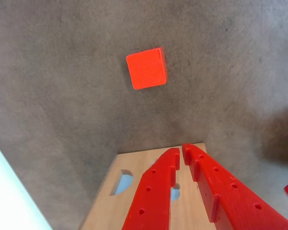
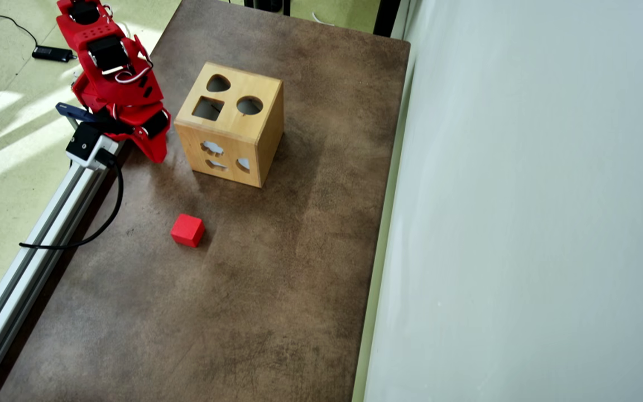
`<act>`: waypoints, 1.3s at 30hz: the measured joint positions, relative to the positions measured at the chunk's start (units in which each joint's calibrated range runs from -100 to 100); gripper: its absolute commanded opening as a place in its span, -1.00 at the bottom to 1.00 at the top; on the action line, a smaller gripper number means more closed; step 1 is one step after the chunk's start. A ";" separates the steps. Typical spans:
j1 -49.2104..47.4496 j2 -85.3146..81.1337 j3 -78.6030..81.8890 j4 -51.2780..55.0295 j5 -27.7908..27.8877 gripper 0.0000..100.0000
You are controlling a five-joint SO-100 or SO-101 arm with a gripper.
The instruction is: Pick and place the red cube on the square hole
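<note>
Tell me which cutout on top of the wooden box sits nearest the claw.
The square hole. On the wooden box top it lies at the left in the overhead view, toward the claw; the round cutout and the rounded-triangle cutout lie farther off.

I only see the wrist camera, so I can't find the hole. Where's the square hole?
Observer: On top of the box. In the overhead view the square hole is at that face's left.
Operator: Any other holes up there?
Observer: Yes, a round hole and a rounded-triangle hole.
Operator: Where's my gripper?
Observer: The gripper is beside the box's left side in the overhead view, with the cube lower down, apart from both.
</note>
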 measured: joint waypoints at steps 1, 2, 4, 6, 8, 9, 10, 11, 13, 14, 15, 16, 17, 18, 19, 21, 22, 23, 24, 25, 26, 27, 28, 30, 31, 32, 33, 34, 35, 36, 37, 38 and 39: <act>0.00 0.25 0.00 0.00 0.78 -0.97; 0.00 0.25 0.00 0.00 1.42 -0.97; 0.00 0.25 0.00 0.00 2.44 -0.97; 0.00 0.25 0.00 0.00 2.93 -0.97; 0.00 0.25 0.00 0.00 3.08 -0.97; 0.00 0.25 0.00 0.00 3.08 -0.97; 0.00 0.25 0.00 0.00 3.08 -0.97; 0.00 0.25 0.00 0.00 3.08 -0.97; 0.00 0.25 0.00 0.00 3.08 -0.97; 0.00 0.25 0.00 0.00 3.08 -0.97; 0.00 0.25 0.00 0.00 3.08 -0.97; 0.00 0.25 0.00 0.00 3.08 -0.97; 0.00 0.25 0.00 0.00 3.08 -0.97; 0.00 0.25 0.00 0.00 3.08 -0.97; 0.00 0.25 0.00 0.00 3.08 -0.97; 0.00 0.25 0.00 0.00 3.08 -0.97; 0.00 0.25 0.00 0.00 3.08 -0.97; 0.00 0.25 0.00 0.00 3.08 -0.97; 0.00 0.25 0.00 0.00 3.08 -0.97; 0.00 0.25 0.00 0.00 3.08 -0.97; 0.00 0.25 0.00 0.00 3.08 -0.97; 0.00 0.25 0.00 0.00 3.08 -0.97; 0.00 0.25 0.00 0.00 3.08 -0.96; 0.00 0.25 0.00 0.00 3.08 -0.96; 0.00 0.25 0.00 0.00 3.08 -0.96; 0.00 0.25 0.00 0.00 3.08 -0.96; 0.00 0.25 0.00 0.00 3.08 -0.96; 0.00 0.42 0.00 0.00 3.08 -0.96; 0.00 0.85 0.00 0.00 3.08 -0.95; 0.00 1.61 0.00 0.00 3.08 -0.94; 0.00 2.71 0.00 0.00 3.08 -0.92; 0.00 3.64 0.00 0.08 3.08 -0.89; 0.00 4.32 0.00 0.08 3.08 -0.85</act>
